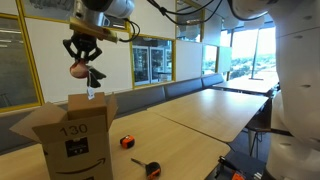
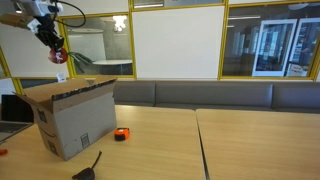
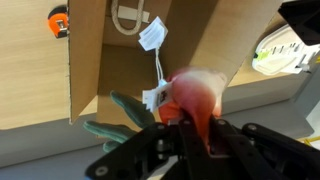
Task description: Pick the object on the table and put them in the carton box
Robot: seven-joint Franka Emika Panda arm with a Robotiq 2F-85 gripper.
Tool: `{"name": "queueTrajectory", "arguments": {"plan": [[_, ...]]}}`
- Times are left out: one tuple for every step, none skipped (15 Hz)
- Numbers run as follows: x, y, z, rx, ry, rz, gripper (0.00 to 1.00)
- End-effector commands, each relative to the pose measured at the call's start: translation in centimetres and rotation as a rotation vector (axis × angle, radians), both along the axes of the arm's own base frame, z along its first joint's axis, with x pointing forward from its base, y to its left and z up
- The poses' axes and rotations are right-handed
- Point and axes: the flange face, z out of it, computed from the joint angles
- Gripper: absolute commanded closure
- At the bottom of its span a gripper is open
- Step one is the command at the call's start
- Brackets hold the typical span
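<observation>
A robot gripper (image 1: 83, 58), clamped on a small reddish item (image 1: 78, 70), hangs directly above the open cardboard box (image 1: 75, 130), seemingly positioned to drop it inside.

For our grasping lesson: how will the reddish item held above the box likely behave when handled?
The reddish item looks soft and rounded, so it probably squashes in the gripper rather than slipping. Its tags hang on a thread, so they likely swing. Held by a small pinch, it seems light.
</observation>
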Motion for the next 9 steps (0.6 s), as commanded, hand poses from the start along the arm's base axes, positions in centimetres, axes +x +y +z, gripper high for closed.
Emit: {"name": "queueTrajectory", "arguments": {"plan": [[3.6,-0.5,-4.3,0.054,0.076,0.05,0.88],[4.3,-0.8,-5.6,0.06,0.105,0.055,0.88],[5.0,-1.2,-7.2,0.064,0.133,0.057,0.88],[5.6,-1.6,-8.6,0.071,0.159,0.058,0.88],[6.2,-2.0,-10.0,0.077,0.185,0.058,0.88],[6.9,-2.4,-11.4,0.081,0.21,0.056,0.88],[7.2,-2.6,-12.3,0.087,0.229,0.056,0.88],[7.6,-2.9,-13.1,0.091,0.245,0.056,0.88],[7.9,-3.1,-14.1,0.093,0.262,0.052,0.88]]}}
